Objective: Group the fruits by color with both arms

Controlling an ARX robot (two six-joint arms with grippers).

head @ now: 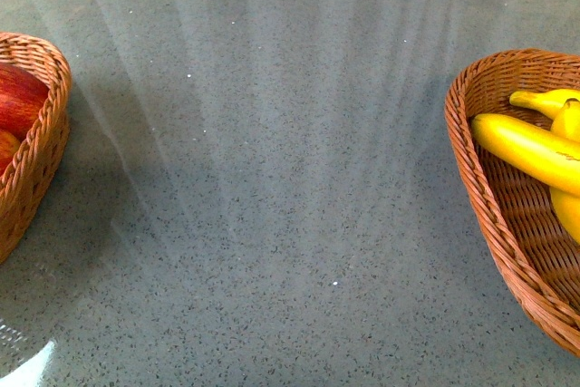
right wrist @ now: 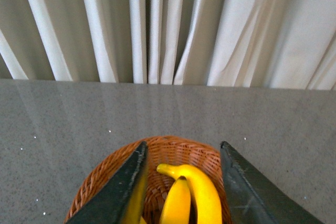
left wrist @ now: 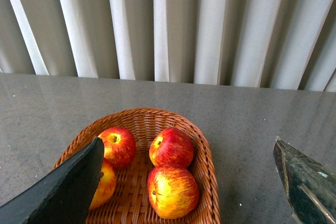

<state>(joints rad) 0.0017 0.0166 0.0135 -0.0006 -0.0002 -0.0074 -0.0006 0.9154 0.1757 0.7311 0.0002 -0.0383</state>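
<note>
Baskets [head: 27, 169] [head: 507, 251] at table [head: 272, 178] edges, wide bare mid btwn.

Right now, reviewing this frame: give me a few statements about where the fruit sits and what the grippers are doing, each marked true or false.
1. The apples lie in a wicker basket. True.
2. Bananas are mixed in with the apples. False: the bananas lie in the other basket, with no apples seen there.
3. The left gripper is shut on an apple. False: it is open above the basket, holding nothing.
4. The right gripper is open above the bananas. True.
5. Loose fruit lies on the grey table between the baskets. False: none is seen there.
</note>
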